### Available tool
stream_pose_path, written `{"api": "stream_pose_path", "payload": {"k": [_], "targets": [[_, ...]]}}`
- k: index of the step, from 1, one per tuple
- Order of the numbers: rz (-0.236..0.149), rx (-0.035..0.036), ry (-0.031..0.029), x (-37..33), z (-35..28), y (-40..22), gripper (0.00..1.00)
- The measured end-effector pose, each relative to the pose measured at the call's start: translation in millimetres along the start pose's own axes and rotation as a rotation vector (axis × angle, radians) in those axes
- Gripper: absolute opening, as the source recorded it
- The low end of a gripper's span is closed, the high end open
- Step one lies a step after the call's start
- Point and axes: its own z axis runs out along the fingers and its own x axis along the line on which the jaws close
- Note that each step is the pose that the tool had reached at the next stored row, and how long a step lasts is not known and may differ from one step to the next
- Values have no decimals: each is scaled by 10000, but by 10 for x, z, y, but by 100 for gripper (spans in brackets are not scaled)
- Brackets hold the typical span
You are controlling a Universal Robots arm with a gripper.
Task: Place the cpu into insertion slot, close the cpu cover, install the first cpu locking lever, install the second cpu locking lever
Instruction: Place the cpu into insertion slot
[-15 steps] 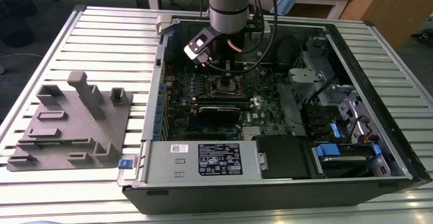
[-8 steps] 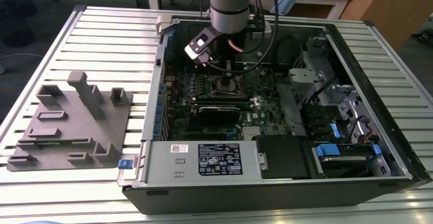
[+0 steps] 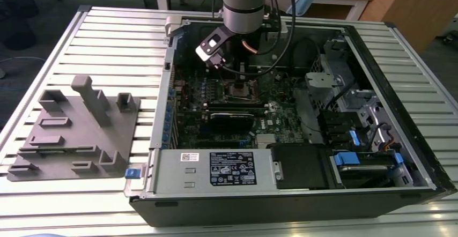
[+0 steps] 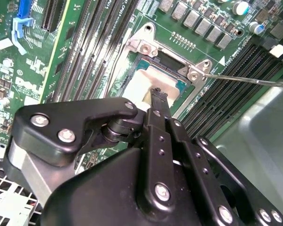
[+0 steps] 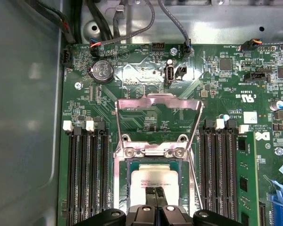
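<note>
Jaws pressed together with nothing pinched between them, the gripper (image 5: 155, 192) hangs directly over the cpu (image 5: 153, 175). In the second wrist view its joined tips (image 4: 158, 95) point down at the chip's pale top (image 4: 146, 82); whether they touch it cannot be told. The cpu lies flat inside the insertion slot (image 5: 180, 183), square with its rim. The cpu cover (image 5: 158, 97) stands swung open, off the chip on the side away from the gripper, the green board (image 5: 226, 94) visible through its central opening. A thin lever rod (image 4: 245, 80) runs beside the slot, unlatched. In the exterior view the arm (image 3: 239, 4) reaches down into the open computer case (image 3: 419, 119).
</note>
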Motion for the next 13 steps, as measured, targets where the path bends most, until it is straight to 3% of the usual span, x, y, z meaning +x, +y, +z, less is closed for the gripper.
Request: {"api": "stream_pose_path", "payload": {"k": [13], "targets": [[0, 5, -2, 0, -22, 26, 11]]}}
